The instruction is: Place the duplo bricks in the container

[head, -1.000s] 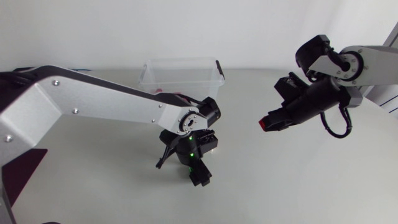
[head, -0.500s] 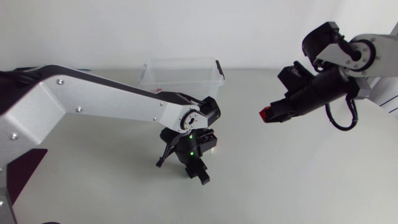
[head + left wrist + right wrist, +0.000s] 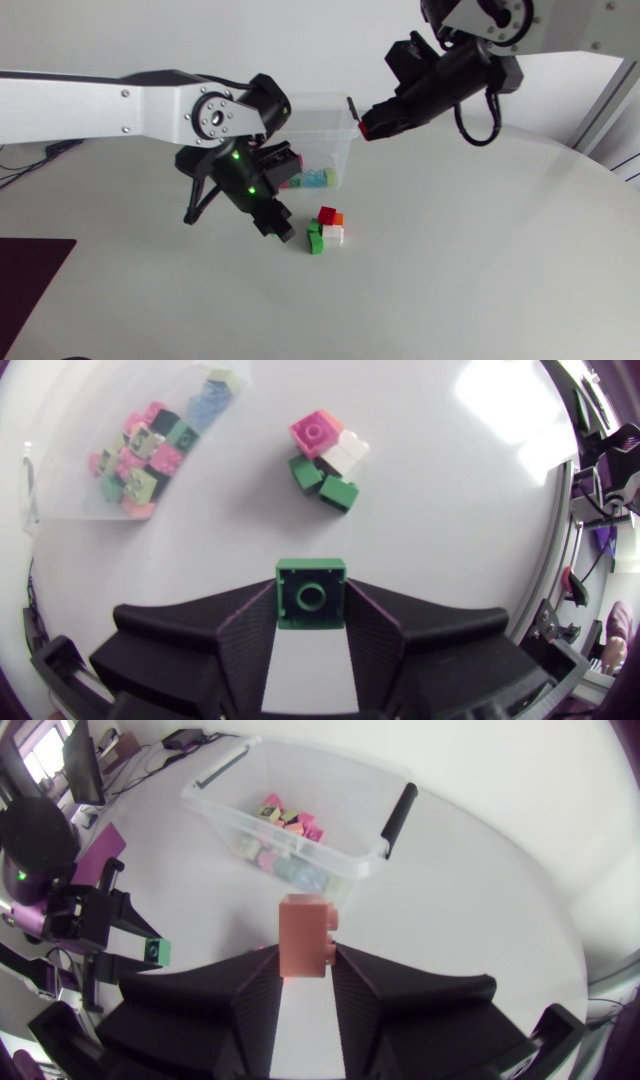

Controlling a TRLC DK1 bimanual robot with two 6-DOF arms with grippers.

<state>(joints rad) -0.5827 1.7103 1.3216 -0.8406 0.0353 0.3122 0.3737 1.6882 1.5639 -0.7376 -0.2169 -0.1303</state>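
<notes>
R arm swung to container, red brick pointing fwd

The container stands open from above; loose bricks cluster near it.

container: clear glossy plastic | bricks: smooth plastic | table: matt

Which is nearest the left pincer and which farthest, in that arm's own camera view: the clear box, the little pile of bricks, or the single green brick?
1. Green brick: held between the fingers of the left pincer.
2. Pile of bricks: lying loose just ahead of it.
3. Clear box: farther ahead, off to one side.
</notes>
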